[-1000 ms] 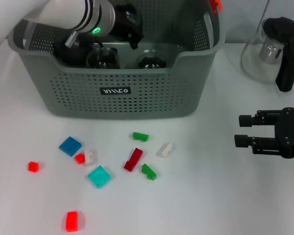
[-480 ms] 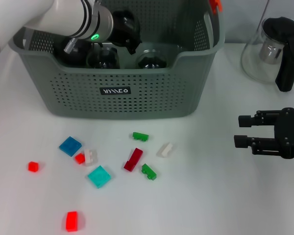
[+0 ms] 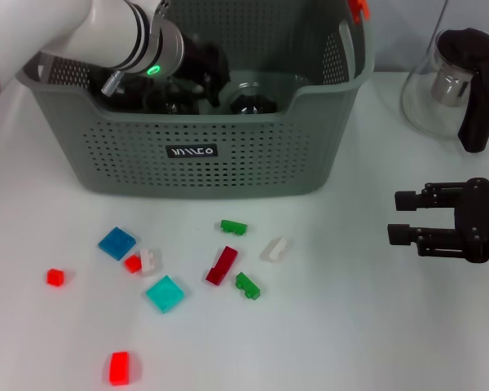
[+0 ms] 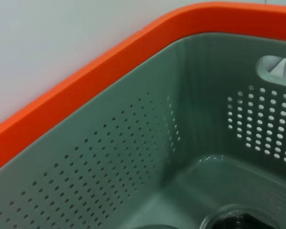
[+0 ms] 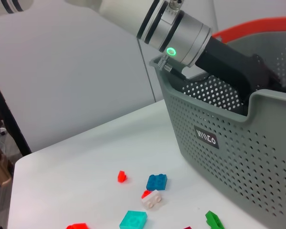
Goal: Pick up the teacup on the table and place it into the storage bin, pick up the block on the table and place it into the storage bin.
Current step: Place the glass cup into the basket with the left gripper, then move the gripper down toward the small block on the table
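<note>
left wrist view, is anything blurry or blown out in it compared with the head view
Left wrist view: the storage bin wall fills the picture, soft-edged, with a bright glint on its floor. Head view: evenly lit, the small blocks cast only faint shadows, and the glass teapot catches mild reflections.

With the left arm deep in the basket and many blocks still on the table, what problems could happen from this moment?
The left gripper is down inside the storage bin, close beside the dark glass teacups; lifting out carelessly could knock them or catch the rim. The blocks, like the dark red block and green block, lie close together, so a grasp might push neighbours away. The right gripper, open, hangs near the glass teapot.
</note>
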`<control>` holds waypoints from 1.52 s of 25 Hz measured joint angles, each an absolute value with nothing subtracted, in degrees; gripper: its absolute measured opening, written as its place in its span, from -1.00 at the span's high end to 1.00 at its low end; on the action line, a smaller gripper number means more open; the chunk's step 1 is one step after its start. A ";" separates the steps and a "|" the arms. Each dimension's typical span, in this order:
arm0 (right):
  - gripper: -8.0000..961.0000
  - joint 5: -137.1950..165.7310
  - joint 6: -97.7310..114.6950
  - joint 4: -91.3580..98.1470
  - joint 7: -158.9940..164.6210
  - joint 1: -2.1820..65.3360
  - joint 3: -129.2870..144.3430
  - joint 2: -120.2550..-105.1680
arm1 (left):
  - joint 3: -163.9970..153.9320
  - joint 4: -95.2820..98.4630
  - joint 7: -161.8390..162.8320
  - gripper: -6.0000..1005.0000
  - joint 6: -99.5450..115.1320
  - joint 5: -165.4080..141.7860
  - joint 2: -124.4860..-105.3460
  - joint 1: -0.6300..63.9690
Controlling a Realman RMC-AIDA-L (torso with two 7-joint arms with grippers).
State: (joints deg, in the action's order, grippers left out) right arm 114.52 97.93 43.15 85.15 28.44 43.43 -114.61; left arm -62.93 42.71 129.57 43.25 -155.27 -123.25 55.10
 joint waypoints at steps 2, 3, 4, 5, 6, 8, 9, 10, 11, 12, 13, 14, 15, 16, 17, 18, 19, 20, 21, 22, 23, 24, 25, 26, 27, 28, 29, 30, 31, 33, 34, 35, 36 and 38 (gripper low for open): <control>-0.31 114.52 98.02 43.15 85.19 28.49 43.45 -114.61 | -62.91 42.71 129.57 0.80 43.25 -155.28 -123.25 55.01; -0.31 114.52 98.09 43.16 85.19 28.51 43.46 -114.61 | -62.83 42.71 129.58 0.80 43.24 -155.28 -123.27 54.97; -0.31 114.52 98.18 43.15 85.20 28.52 43.47 -114.61 | -62.69 42.71 129.58 0.80 43.24 -155.29 -123.33 54.94; -0.31 114.52 98.22 43.15 85.20 28.55 43.48 -114.61 | -62.61 42.72 129.58 0.80 43.24 -155.30 -123.41 54.92; -0.31 114.52 98.25 43.16 85.21 28.57 43.48 -114.61 | -62.52 42.81 129.59 0.79 43.24 -155.30 -123.53 54.87; -0.31 114.52 98.27 43.15 85.22 28.57 43.50 -114.61 | -62.42 43.11 129.59 0.42 43.24 -155.31 -123.81 54.76; -0.31 114.52 98.27 43.16 85.22 28.57 43.50 -114.61 | -62.40 43.26 129.60 0.34 43.24 -155.28 -123.88 54.73; -0.31 114.52 98.27 43.15 85.23 28.57 43.51 -114.61 | -62.39 43.40 129.70 0.26 43.24 -155.23 -123.91 54.72; -0.31 114.52 98.27 43.16 85.23 28.57 43.51 -114.61 | -62.38 43.83 130.18 0.18 43.24 -155.18 -123.93 54.72; -0.31 114.52 98.27 43.15 85.23 28.57 43.51 -114.61 | -62.40 44.34 130.76 0.10 43.28 -155.15 -123.96 54.65; -0.31 114.52 98.26 43.15 85.24 28.55 43.51 -114.61 | -62.38 45.12 131.50 0.02 43.39 -155.16 -123.95 54.53; -0.31 114.52 98.27 43.16 85.25 28.54 43.51 -114.61 | -62.38 46.44 132.14 -0.06 43.72 -155.16 -123.95 54.12; -0.31 114.51 98.28 43.15 85.25 28.52 43.51 -114.61 | -62.39 47.42 132.54 -0.15 44.16 -155.13 -123.96 53.78; -0.31 114.52 98.28 43.16 85.24 28.50 43.51 -114.60 | -62.37 49.09 132.81 -0.25 44.89 -155.01 -123.97 53.24; -0.31 114.52 98.30 43.15 85.24 28.50 43.50 -114.58 | -62.35 51.54 133.10 -0.35 46.19 -154.73 -124.06 52.46; -0.31 114.52 98.32 43.16 85.23 28.50 43.49 -114.53 | -62.33 55.65 133.63 -0.44 48.93 -154.11 -124.17 51.23; -0.31 114.52 98.33 43.16 85.22 28.49 43.48 -114.49 | -62.31 57.21 133.78 -0.44 49.82 -153.79 -124.19 50.81; -0.31 114.52 98.35 43.15 85.21 28.49 43.47 -114.47 | -62.32 58.35 133.85 -0.44 50.91 -153.27 -124.20 50.38; -0.31 114.52 98.34 43.15 85.20 28.47 43.47 -114.43 | -62.31 61.71 133.94 -0.44 53.42 -151.74 -124.21 49.23; -0.31 114.52 98.36 43.16 85.18 28.44 43.46 -114.42 | -62.39 63.96 133.87 -0.44 55.37 -150.13 -124.22 48.17; -0.31 114.52 98.35 43.15 85.15 28.40 43.44 -114.40 | -62.53 66.29 133.50 -0.44 57.27 -148.02 -124.26 47.03; -0.31 114.52 98.36 43.16 85.12 28.33 43.43 -114.36 | -62.64 69.32 132.62 -0.44 59.68 -144.97 -124.27 45.33; -0.31 114.51 98.36 43.16 85.08 28.27 43.44 -114.32 | -62.62 71.72 131.56 -0.44 61.43 -141.93 -124.30 43.67; -0.31 114.52 98.37 43.16 85.05 28.21 43.45 -114.27 | -62.33 74.31 130.00 -0.44 63.60 -138.25 -124.33 41.76; -0.31 114.52 98.39 43.15 85.02 28.14 43.47 -114.23 | -61.91 76.25 128.30 -0.44 65.57 -134.46 -124.34 40.17; -0.31 114.52 98.44 43.15 84.97 28.03 43.49 -114.18 | -61.20 77.82 126.13 -0.44 67.75 -130.48 -124.39 38.59; -0.31 114.52 98.49 43.15 84.89 27.97 43.49 -114.14 | -60.31 79.14 123.99 -0.44 69.96 -126.50 -124.45 37.17; -0.31 114.52 98.56 43.16 84.81 27.93 43.49 -114.10 | -58.34 80.02 120.48 -0.44 73.83 -120.82 -124.51 35.38; -0.31 114.52 98.66 43.15 84.77 27.92 43.49 -114.09 | -56.78 80.17 118.00 -0.44 76.92 -116.85 -124.55 34.39; -0.31 114.52 98.79 43.16 84.66 27.87 43.50 -114.05 | -53.52 79.12 112.80 -0.44 83.21 -110.30 -124.63 32.71; -0.31 114.53 98.88 43.15 84.58 27.84 43.51 -114.04 | -51.98 77.96 110.04 -0.44 86.29 -107.62 -124.68 32.02; -0.31 114.60 99.00 43.15 84.48 27.82 43.51 -114.01 | -50.84 76.52 107.38 -0.44 88.92 -105.70 -124.70 31.52; -0.31 114.74 99.22 43.16 84.31 27.83 43.50 -113.98 | -49.33 74.45 103.51 -0.44 91.88 -103.58 -124.72 30.90; -0.31 115.08 99.43 43.16 84.16 27.83 43.49 -113.99 | -48.13 71.97 98.95 -0.43 95.57 -101.91 -124.72 30.24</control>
State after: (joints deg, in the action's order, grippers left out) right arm 115.08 99.43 43.16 84.16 27.83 43.49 -113.99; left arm -48.13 71.97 98.95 95.57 -101.91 -124.72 30.24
